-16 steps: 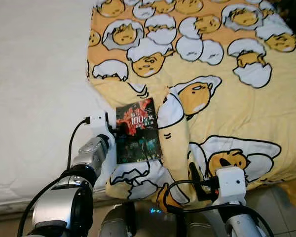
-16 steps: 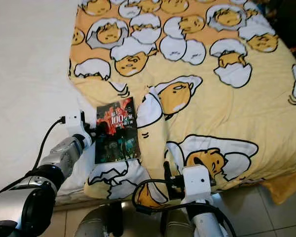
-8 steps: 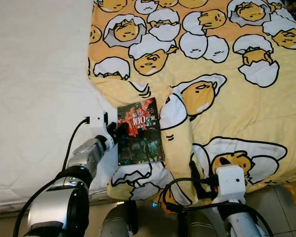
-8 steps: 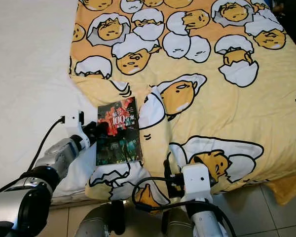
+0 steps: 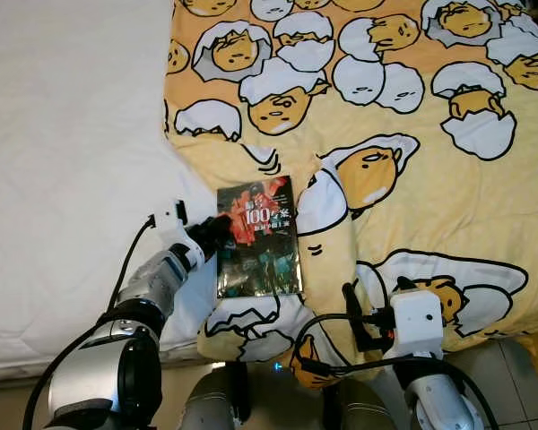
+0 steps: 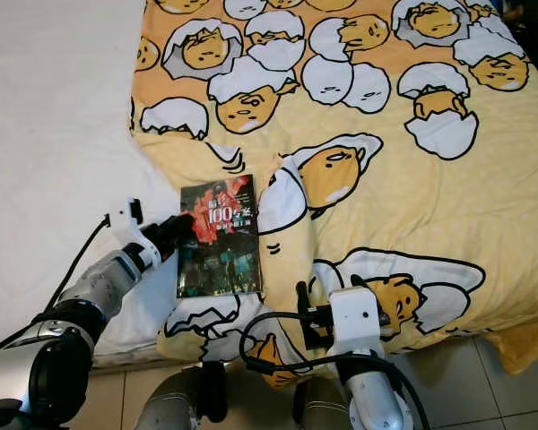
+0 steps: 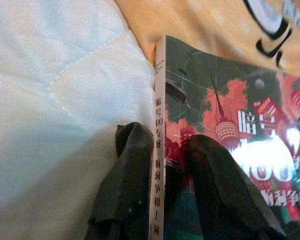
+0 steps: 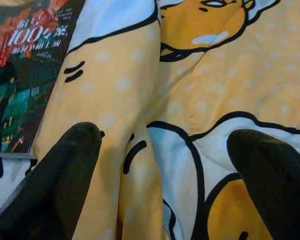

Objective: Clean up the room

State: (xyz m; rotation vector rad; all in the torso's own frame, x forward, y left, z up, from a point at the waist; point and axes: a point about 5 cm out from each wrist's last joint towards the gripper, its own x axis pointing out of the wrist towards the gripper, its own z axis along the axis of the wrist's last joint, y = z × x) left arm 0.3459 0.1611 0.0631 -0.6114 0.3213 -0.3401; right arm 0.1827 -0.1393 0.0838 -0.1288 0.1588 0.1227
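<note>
- White quilted mattress (image 5: 63, 161) takes up the left of the bed, bare fabric running down to the near edge.
- Over it reaches the left gripper (image 5: 217, 229), its black fingers (image 7: 135, 175) open astride the spine edge of the book (image 5: 258, 237) — one finger on the mattress side of the spine, the other pressed on the cover.
- And there's the book itself, a dark paperback with a red-and-green cover and a big white "100", lying flat right where the mattress meets the blanket (image 5: 412, 116).
- That blanket is yellow, printed all over with egg characters, and it's rumpled into a ridge just beside the book's right edge.
- Further right, the right gripper (image 5: 363, 318) hovers low over the blanket's near edge, fingers (image 8: 65, 170) spread wide apart, nothing between them.
- Tiled floor (image 5: 511, 376) peeks out at the bottom right, below the bed.
</note>
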